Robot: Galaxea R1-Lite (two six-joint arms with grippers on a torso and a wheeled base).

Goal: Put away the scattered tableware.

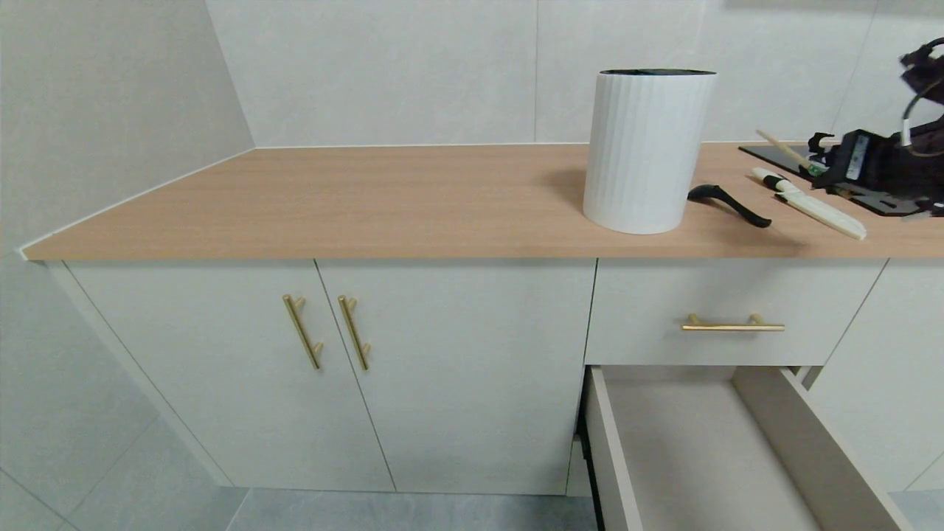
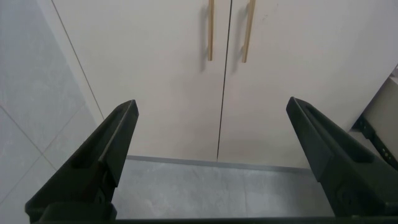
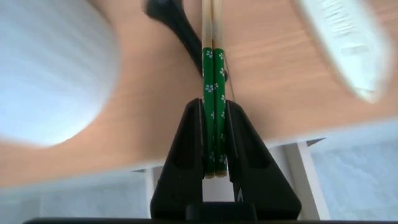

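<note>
My right gripper (image 1: 820, 167) hangs over the right end of the wooden counter (image 1: 369, 195), shut on a pair of chopsticks (image 1: 783, 150) with green flower-patterned ends (image 3: 212, 74). In the right wrist view the fingers (image 3: 193, 134) clamp the pair. A white knife (image 1: 808, 203) and a black-handled utensil (image 1: 730, 204) lie on the counter beside a tall white ribbed holder (image 1: 649, 151). My left gripper (image 2: 211, 168) is open and holds nothing, low in front of the cabinet doors (image 2: 224, 74).
A drawer (image 1: 612, 457) stands pulled out below the counter at the right, under a shut drawer with a gold handle (image 1: 732, 324). A black board (image 1: 771, 155) lies on the counter under the right arm. The counter's left half is bare wood.
</note>
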